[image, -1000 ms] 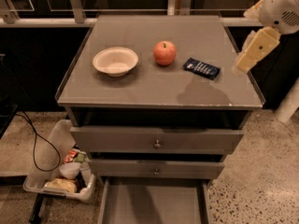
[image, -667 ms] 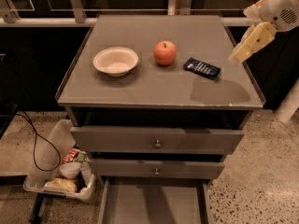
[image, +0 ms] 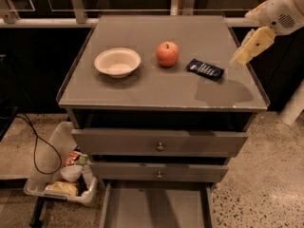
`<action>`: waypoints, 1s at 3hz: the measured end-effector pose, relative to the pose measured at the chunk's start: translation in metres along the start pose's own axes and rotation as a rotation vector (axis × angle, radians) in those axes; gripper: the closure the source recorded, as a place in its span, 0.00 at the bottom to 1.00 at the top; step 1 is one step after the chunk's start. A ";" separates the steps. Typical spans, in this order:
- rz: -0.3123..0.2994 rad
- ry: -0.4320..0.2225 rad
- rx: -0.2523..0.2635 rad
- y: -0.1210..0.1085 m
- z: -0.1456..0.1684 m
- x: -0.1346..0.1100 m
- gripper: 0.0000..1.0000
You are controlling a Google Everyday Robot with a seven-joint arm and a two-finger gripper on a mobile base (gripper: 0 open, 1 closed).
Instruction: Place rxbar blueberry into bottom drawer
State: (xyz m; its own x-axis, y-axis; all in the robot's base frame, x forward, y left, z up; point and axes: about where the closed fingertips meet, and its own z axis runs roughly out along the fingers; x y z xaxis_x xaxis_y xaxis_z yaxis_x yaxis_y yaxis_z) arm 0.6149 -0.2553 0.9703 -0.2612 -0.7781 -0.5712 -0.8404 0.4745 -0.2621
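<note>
Lowered a little since a second ago, my fingers (image: 240, 57) hover at upper right. Unmoved, the rxbar (image: 205, 69) lies flat on the table (image: 142, 93), right of centre, with the apple (image: 167, 53) near its left and the fingers near its right; whether they are spread or pressed together I cannot tell. At the bottom edge the drawer (image: 156, 209) stands open.

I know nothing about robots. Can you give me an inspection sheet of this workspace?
Surface: grey cabinet top, holding three things.
Job's things: rxbar blueberry lies flat right of the apple; bottom drawer pulled out.
Clutter: apple, cream bowl left of it.
Grippers: gripper hangs above the top's right edge, apart from the bar.
Cables: black cable loops on the floor, left.
Surroundings: bin of packets on the floor, left.
</note>
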 end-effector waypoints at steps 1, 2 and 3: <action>0.057 0.048 -0.011 -0.013 0.025 0.023 0.00; 0.142 0.091 -0.036 -0.026 0.055 0.049 0.00; 0.224 0.092 -0.079 -0.028 0.082 0.068 0.00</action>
State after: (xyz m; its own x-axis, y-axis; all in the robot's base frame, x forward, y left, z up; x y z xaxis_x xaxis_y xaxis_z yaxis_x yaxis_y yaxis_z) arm 0.6595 -0.2873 0.8753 -0.4839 -0.6934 -0.5339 -0.7904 0.6082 -0.0736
